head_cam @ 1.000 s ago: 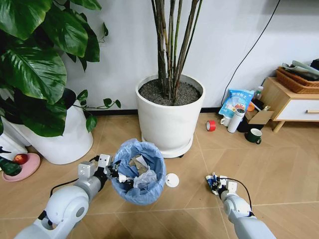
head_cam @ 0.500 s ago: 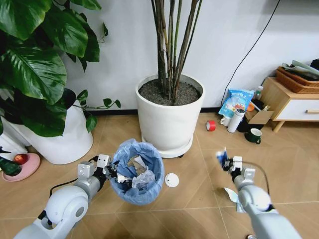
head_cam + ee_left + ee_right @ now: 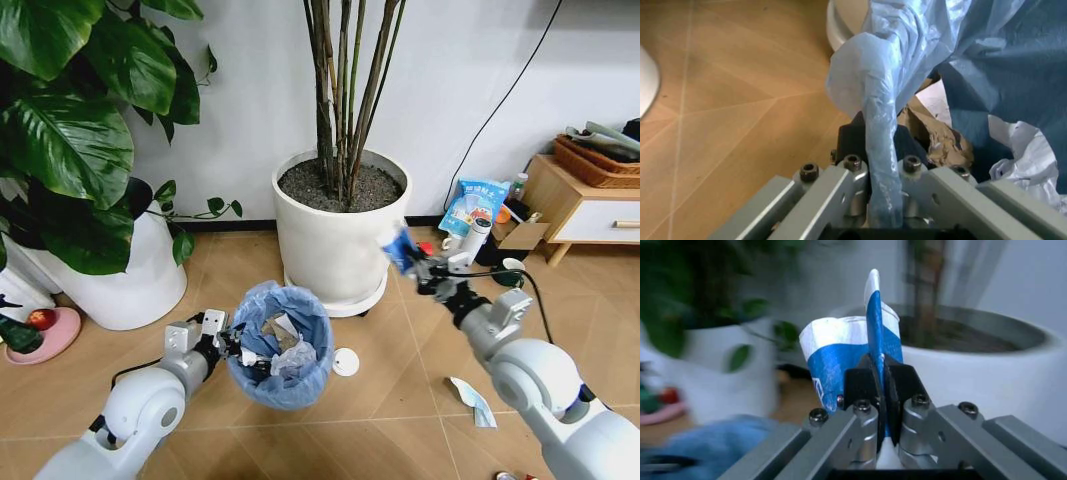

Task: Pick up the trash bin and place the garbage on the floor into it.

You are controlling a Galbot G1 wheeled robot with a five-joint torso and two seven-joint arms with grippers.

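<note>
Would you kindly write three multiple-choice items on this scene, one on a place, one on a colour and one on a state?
1. Where is the white disc?
A. on the floor by the trash bin
B. inside the bin
C. on the wooden cabinet

2. What colour is the bin's bag?
A. black
B. light blue
C. red

3. What is the right gripper doing?
A. hanging open
B. shut on a blue-white paper cup
C. gripping the bin's rim

Answers: 1 A, the disc lies on the floor just right of the bin. 2 B, light-blue plastic drapes over the rim. 3 B, the right wrist view shows the cup pinched between the fingers; the left gripper holds the rim.
</note>
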